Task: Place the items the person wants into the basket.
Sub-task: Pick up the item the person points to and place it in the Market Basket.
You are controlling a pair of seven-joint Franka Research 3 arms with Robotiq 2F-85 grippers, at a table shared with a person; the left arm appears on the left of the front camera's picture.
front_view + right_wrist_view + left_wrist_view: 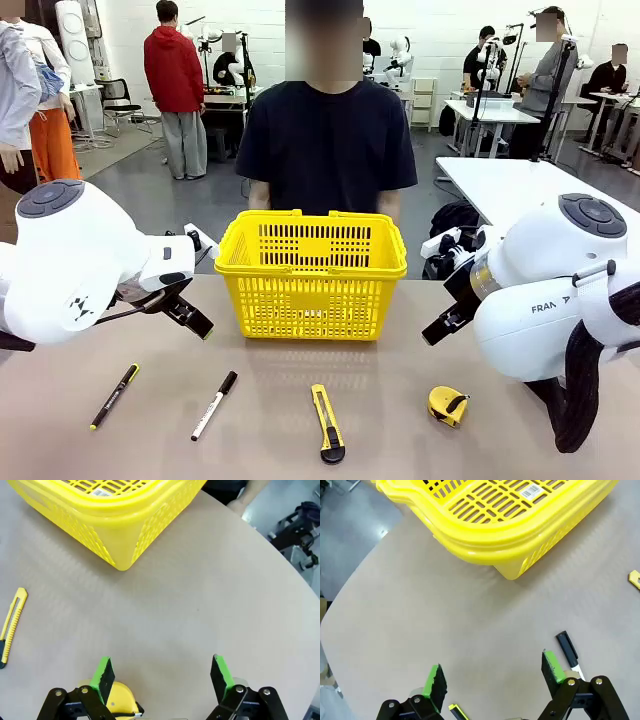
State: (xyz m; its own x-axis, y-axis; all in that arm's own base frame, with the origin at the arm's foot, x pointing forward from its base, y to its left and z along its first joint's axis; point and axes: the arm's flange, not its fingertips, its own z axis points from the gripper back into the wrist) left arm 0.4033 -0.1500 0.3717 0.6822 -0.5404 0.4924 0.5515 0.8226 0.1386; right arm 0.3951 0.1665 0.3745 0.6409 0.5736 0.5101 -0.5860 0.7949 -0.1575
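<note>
My left gripper (492, 672) and right gripper (161, 672) both hang wide open, nothing in them. The person (325, 140) stands behind the yellow basket (312, 305), which sits mid-table. Nearer me lie the utility knife (327, 423), marker (214, 405), pen (115, 396) and tape measure (447, 405). I'd wait for a clear pick, then drop straight down and pinch across the barrel. Readable print: "FRAN" on my right arm (550, 308) — the basket's barcode sticker (536, 491) is too small.
</note>
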